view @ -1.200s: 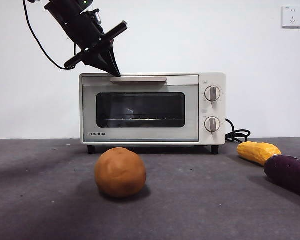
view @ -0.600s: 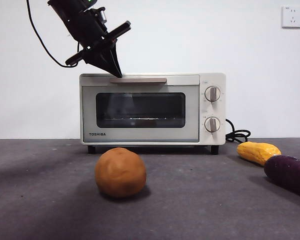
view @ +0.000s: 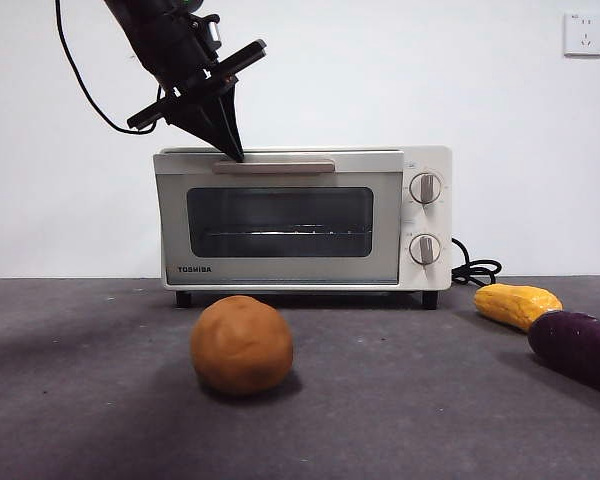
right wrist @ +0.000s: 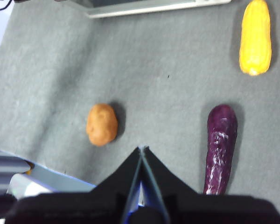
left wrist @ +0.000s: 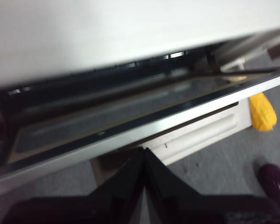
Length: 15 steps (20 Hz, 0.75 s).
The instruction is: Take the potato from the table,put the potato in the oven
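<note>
left gripper (view: pixel 236 152): jaws pressed together, tip pressing at the beige bar handle (view: pixel 274 167) of the cream-white Toshiba toaster oven (view: pixel 302 220), door tilting ajar | right gripper (right wrist: pixel 142 150): jaws closed, hovering empty | round orange-brown potato (view: pixel 241 344): sitting on the dark grey table (view: pixel 100 400) before the oven

Orange-brown potato (view: pixel 241 344), cream-white oven (view: pixel 302 220), yellow vegetable (view: pixel 516 303), dark purple one (view: pixel 578 346).
</note>
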Each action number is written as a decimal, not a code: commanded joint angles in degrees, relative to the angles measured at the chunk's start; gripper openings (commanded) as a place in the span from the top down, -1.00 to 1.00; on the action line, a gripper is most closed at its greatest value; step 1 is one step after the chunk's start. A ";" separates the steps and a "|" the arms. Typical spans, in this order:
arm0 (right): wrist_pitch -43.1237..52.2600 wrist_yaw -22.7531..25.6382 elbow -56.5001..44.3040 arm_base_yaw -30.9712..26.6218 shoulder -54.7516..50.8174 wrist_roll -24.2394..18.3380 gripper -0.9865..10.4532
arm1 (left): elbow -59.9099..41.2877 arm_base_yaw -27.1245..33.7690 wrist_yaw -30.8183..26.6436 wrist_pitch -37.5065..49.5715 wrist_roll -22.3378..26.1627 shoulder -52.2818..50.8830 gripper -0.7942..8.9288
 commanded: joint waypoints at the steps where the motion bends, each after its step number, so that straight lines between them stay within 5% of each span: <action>1: 0.07 -0.11 0.17 0.04 -1.33 -1.01 0.83 | -1.64 -0.79 -3.87 -1.73 0.92 2.51 0.85; 15: -3.96 -0.13 0.17 0.04 -8.59 -1.01 0.83 | -1.88 -4.35 -13.20 -4.70 1.25 2.56 0.85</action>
